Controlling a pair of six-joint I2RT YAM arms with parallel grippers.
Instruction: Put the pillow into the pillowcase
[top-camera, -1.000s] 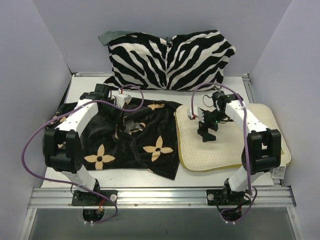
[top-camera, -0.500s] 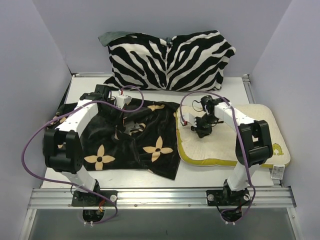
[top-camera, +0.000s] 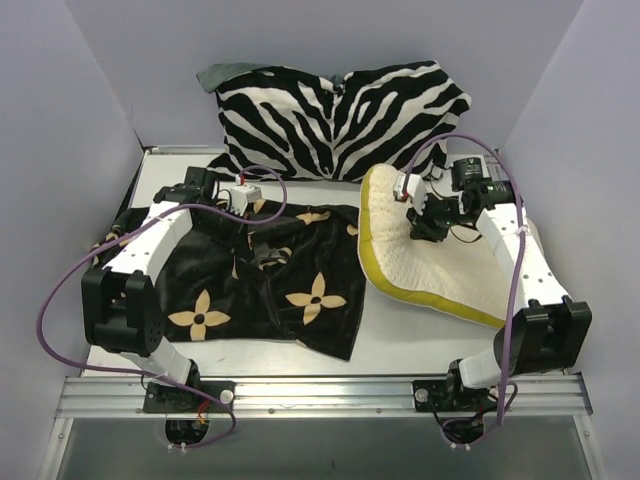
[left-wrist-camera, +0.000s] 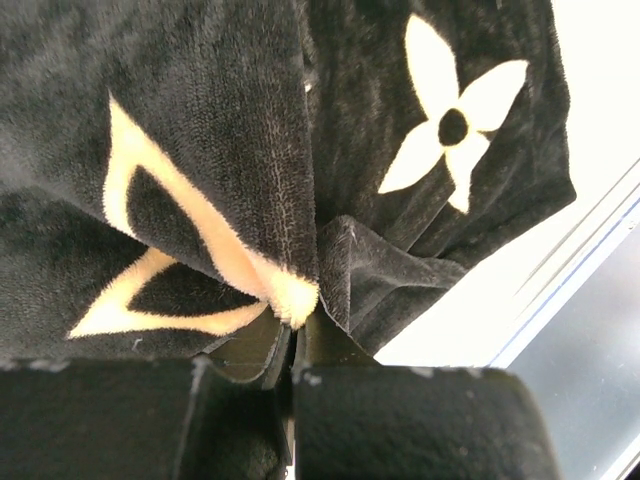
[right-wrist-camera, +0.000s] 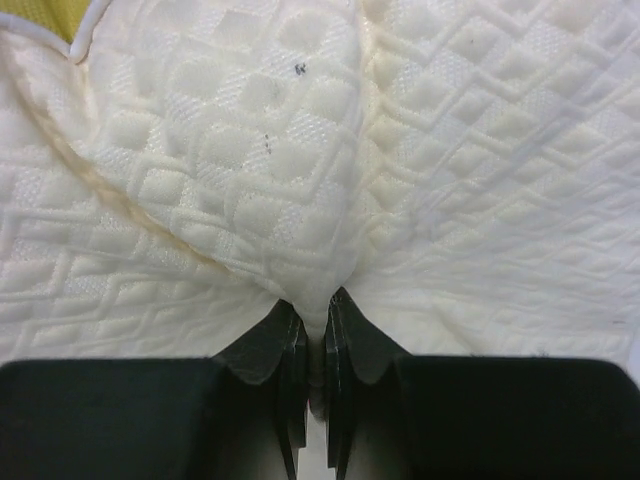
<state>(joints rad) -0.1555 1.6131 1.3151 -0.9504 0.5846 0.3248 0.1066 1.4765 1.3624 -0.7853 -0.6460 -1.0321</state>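
**A:** Why does the pillow (top-camera: 440, 270) sit tipped up on the right half of the table (top-camera: 420, 345)?

**B:** The right end effector (top-camera: 428, 225) is pinched shut on a ridge of its cream quilted cover. The wrist view shows the fabric squeezed between the closed jaws. That hold lifts the left end, so the yellow edge band faces the pillowcase (top-camera: 270, 290). I'd judge it is held that way to steer that end towards the case.

**A:** And the case?

**B:** It lies spread and rumpled on the left half, just beside the pillow. The left end effector (left-wrist-camera: 297, 335) is clamped on a hem fold near its middle, probably to hold a mouth open.

**A:** Can you see that mouth?

**B:** No. The black pile swallows the folds, and I can't tell whether one layer or both are gripped. The left arm covers the case's far-left corner too.

**A:** Anything else hidden?

**B:** The right arm crosses the pillow's right side, so its corners there don't show. I can't tell how much of it rests on the table. The zebra cushion (top-camera: 340, 115) leans at the back, apart from both.
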